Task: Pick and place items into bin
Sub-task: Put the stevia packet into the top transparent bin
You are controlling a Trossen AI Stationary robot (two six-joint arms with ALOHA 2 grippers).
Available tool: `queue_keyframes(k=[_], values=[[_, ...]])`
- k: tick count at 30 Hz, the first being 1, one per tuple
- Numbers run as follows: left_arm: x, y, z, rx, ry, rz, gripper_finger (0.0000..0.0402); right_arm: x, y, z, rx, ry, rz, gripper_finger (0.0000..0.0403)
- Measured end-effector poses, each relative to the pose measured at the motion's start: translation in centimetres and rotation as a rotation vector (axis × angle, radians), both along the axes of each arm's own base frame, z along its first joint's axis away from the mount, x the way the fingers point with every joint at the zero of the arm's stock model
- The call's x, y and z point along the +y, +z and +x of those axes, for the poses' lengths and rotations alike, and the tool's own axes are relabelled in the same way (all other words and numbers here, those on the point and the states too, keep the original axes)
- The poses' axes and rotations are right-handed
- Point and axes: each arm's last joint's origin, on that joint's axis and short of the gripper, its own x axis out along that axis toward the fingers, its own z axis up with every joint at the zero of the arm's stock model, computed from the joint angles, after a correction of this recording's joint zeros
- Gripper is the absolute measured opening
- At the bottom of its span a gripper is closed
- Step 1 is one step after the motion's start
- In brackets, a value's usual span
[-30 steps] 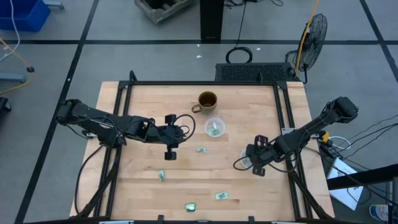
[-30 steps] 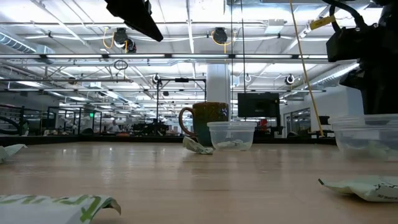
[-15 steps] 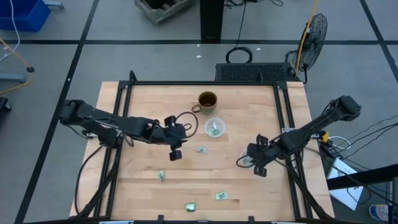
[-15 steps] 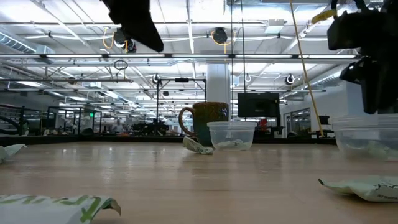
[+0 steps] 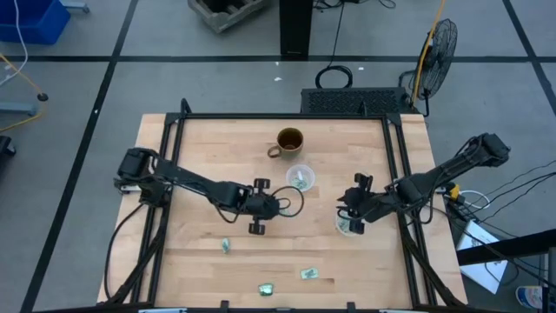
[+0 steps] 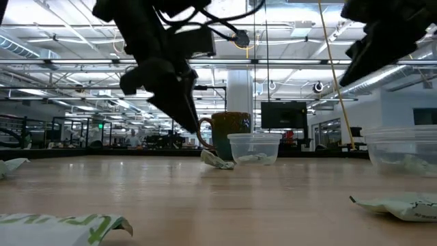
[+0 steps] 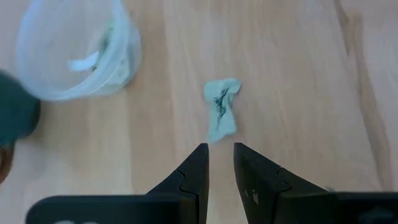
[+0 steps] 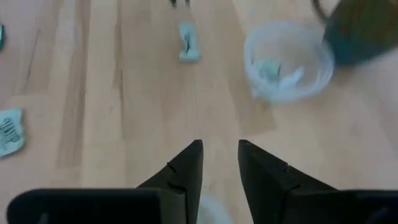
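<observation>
The items are small pale green-and-white candy bits lying flat on the wooden table. One candy (image 7: 221, 115) lies just ahead of my left gripper (image 7: 221, 155), which is open with a narrow gap and hovers low at mid-table (image 5: 271, 207). More candies lie near the near edge (image 5: 226, 246) (image 5: 267, 288) (image 5: 308, 274). A clear cup (image 5: 300, 178) holds several candies. My right gripper (image 8: 217, 162) is open, above the table right of centre (image 5: 345, 202), and touches nothing. A second clear cup (image 5: 349, 224) stands just nearer than it.
A brown mug (image 5: 288, 141) stands behind the clear cup near the far edge. Black frame rails (image 5: 165, 174) run along the table's left and right sides. In the low view a candy (image 6: 396, 205) and another (image 6: 61, 225) lie close to the near edge.
My left gripper has moved toward the table's right and near edge and come down low, stopping just short of the mid-table candy. My right gripper has moved from over the second clear cup toward the far edge and has risen.
</observation>
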Motion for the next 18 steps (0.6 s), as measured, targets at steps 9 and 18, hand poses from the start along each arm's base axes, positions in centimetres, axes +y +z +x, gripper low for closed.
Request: queue_keyframes(k=[9,18], values=[[-0.2,-1.7,0.8,0.012,-0.044,0.027,0.0081,-0.1,0.9,1.1,-0.096,0.116,-0.110,0.0095],[-0.2,-2.2,1.0,0.017,-0.056,0.034,0.0081,-0.3,1.0,1.2,-0.102,0.128,-0.134,0.0095]])
